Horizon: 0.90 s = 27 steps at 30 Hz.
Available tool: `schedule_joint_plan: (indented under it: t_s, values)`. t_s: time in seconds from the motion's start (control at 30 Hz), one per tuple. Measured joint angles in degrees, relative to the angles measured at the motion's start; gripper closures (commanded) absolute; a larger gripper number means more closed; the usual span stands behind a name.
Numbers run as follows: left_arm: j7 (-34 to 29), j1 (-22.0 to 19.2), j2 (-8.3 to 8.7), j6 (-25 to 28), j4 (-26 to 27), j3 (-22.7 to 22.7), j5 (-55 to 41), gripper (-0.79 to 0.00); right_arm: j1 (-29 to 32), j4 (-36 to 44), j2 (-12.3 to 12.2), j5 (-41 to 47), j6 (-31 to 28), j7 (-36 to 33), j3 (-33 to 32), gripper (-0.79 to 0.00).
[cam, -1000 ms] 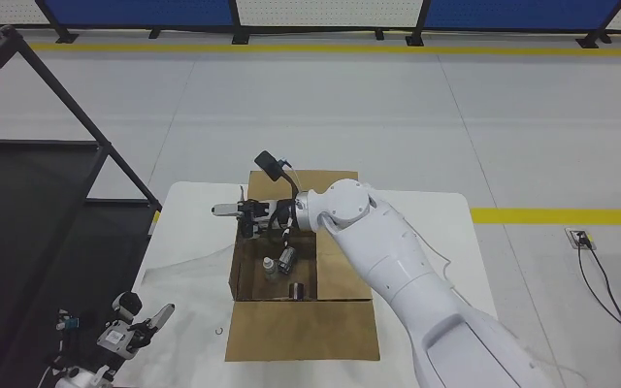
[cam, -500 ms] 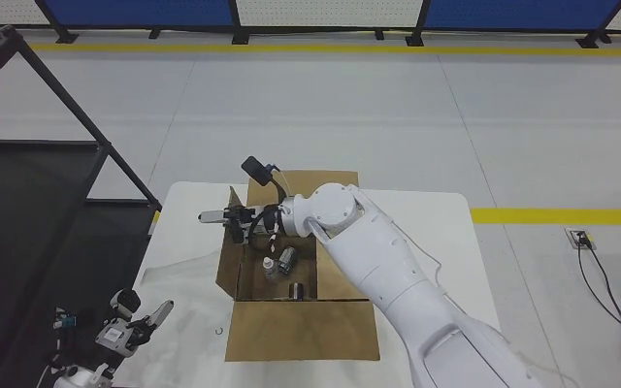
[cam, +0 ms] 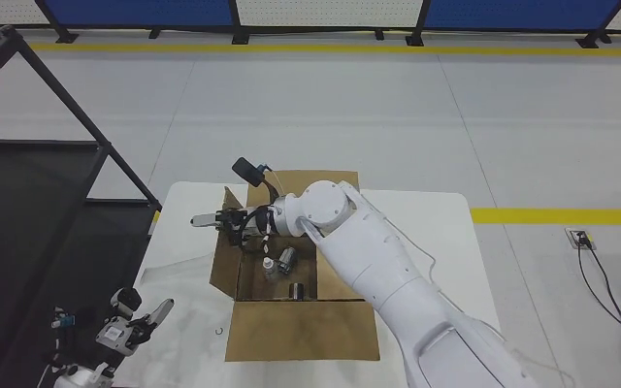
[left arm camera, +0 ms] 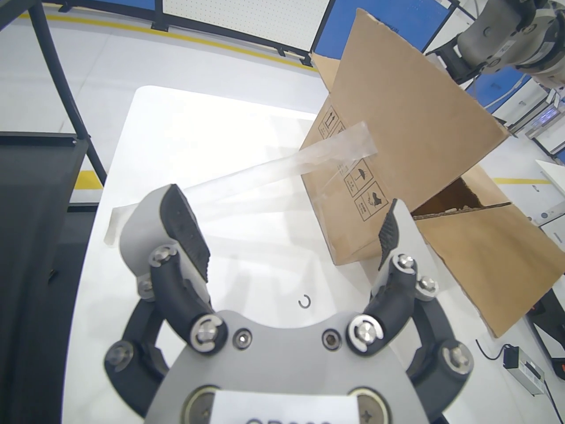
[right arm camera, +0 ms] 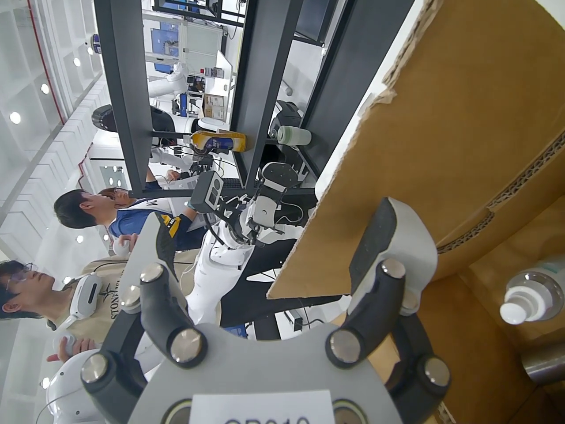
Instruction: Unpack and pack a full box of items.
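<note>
An open cardboard box stands on the white table. Inside lie a white-capped bottle, a metal can and a small dark item. My right gripper is at the box's left flap, open, and the flap's edge runs between its fingers. The bottle sits just beyond that flap. My left gripper hovers open with nothing in it over the table's near left corner, facing the box's outer wall. A clear tape strip trails from the box.
A small metal ring lies on the table in front of the left gripper. A black shelf frame stands left of the table. Bare tabletop lies left of the box and along its right side.
My right gripper has moved left at the left flap, and the flap has swung outward with it. The left gripper has barely moved.
</note>
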<state>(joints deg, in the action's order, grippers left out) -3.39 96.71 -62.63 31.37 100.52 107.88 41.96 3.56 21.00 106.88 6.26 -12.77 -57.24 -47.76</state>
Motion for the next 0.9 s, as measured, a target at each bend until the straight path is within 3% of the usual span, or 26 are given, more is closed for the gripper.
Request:
schedule_joint_plan:
  t_s: [0.4,0.5,0.77,0.9]
  values:
    - [1.2,3.6,-0.12,8.7,4.5,0.2,-4.9,-0.785,-1.5,-2.6,2.3,-2.3,2.9,4.7,1.6,-0.785]
    - [1.1,4.2,-0.20,8.8,6.0,-0.4,-4.5,-0.785,-1.7,-3.1,2.9,-2.7,2.3,6.4,1.8,-0.785]
    - [2.6,2.5,-0.99,0.1,10.1,-6.3,0.7,-0.785,-1.9,-4.7,4.0,-1.7,-0.4,8.5,1.3,-0.785]
    - [5.0,0.5,-1.62,-8.0,10.7,-10.0,4.8,-0.785,-2.1,-5.4,4.5,-1.6,-2.1,7.4,1.2,-0.785]
